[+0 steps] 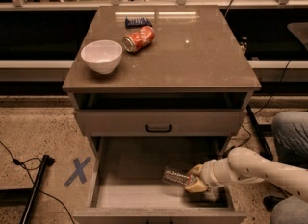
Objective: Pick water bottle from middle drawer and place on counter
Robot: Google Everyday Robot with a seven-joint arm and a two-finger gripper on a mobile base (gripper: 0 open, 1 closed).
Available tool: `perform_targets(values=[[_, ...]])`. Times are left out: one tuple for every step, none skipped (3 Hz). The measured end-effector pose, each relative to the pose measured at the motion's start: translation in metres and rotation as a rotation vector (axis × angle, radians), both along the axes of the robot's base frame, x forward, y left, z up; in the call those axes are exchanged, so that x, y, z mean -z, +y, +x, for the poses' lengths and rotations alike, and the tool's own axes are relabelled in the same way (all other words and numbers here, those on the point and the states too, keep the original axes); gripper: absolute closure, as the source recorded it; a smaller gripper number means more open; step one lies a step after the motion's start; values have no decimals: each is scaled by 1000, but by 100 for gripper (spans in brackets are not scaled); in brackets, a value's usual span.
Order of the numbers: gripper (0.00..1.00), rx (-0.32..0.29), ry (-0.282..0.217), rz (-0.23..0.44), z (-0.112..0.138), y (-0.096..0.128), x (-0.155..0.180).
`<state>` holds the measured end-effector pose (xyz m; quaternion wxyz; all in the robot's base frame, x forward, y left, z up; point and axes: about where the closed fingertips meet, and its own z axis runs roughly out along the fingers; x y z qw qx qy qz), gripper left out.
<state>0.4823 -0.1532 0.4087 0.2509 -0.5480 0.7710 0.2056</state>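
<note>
**Operator:** Where is your gripper?

**Robot:** My gripper (pixel 191 179) is low inside the middle drawer (pixel 126 195), toward its right front corner. My pale arm (pixel 252 168) reaches in from the right, over the drawer's side wall.

**Operator:** And the water bottle?

**Robot:** The water bottle (pixel 173 175) is also in the drawer. It lies on its side, just left of my wrist and tilted a little. Its right end sits between my two tan fingers (pixel 197 186).

**Operator:** Do you have hold of it?

**Robot:** Yes. My fingers are closed narrowly on that end, one on each side and both touching the plastic. The clear ribbed body sticks out to the left, above the pale drawer floor.

**Operator:** What is on the counter?

**Robot:** The counter (pixel 192 59) holds a white bowl (pixel 101 56) near its left edge. An orange soda can (pixel 138 39) lies on its side just behind the bowl, and a dark blue packet (pixel 138 21) sits behind the can. The right half is bare brown slab.

**Operator:** Anything between you and the top?

**Robot:** The drawer front (pixel 202 122) with the black bar handle is directly above the open drawer.
</note>
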Motion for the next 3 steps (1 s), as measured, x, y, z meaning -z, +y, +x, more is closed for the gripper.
perform_targets(values=[[100, -75, -109, 75, -5, -15, -102], [100, -131, -177, 70, -12, -36, -188], [100, -187, -252, 70, -5, -63, -272]])
